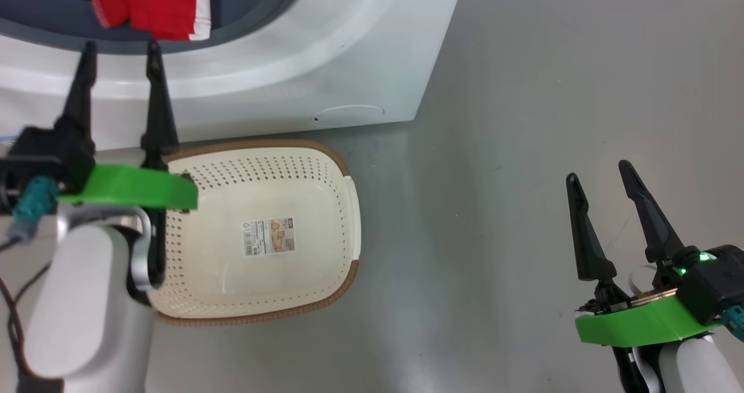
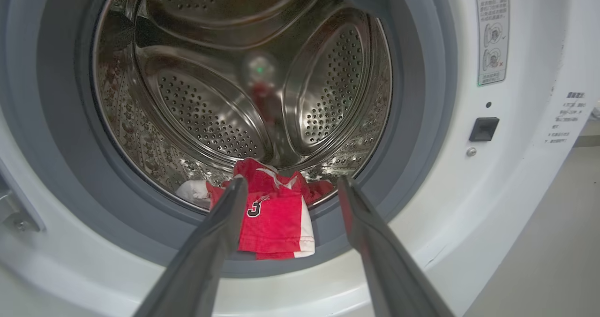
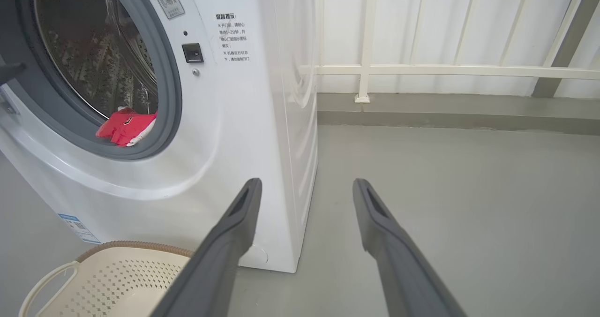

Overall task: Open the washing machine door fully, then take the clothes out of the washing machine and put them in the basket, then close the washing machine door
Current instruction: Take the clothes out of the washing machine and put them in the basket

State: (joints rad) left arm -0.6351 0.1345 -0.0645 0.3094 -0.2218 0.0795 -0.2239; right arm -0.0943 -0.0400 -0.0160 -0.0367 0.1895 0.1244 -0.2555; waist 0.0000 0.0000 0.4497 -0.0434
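Now left gripper (image 1: pixel 121 45), right gripper (image 1: pixel 598 170) fingers apart; clothes (image 2: pixel 274 221) overhang grey ring (image 2: pixel 70 167); basket (image 1: pixel 261 145) below.

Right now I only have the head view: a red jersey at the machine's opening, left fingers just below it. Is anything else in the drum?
Observer: Yes. A white piece lies in the drum, just left of the red jersey.
Operator: Is the jersey fully out?
Observer: No. It drapes over the grey rubber ring, its upper part inside the drum.
Operator: Left fingers lined up?
Observer: In its wrist view the left gripper frames the jersey between its spread fingers, gripping nothing.
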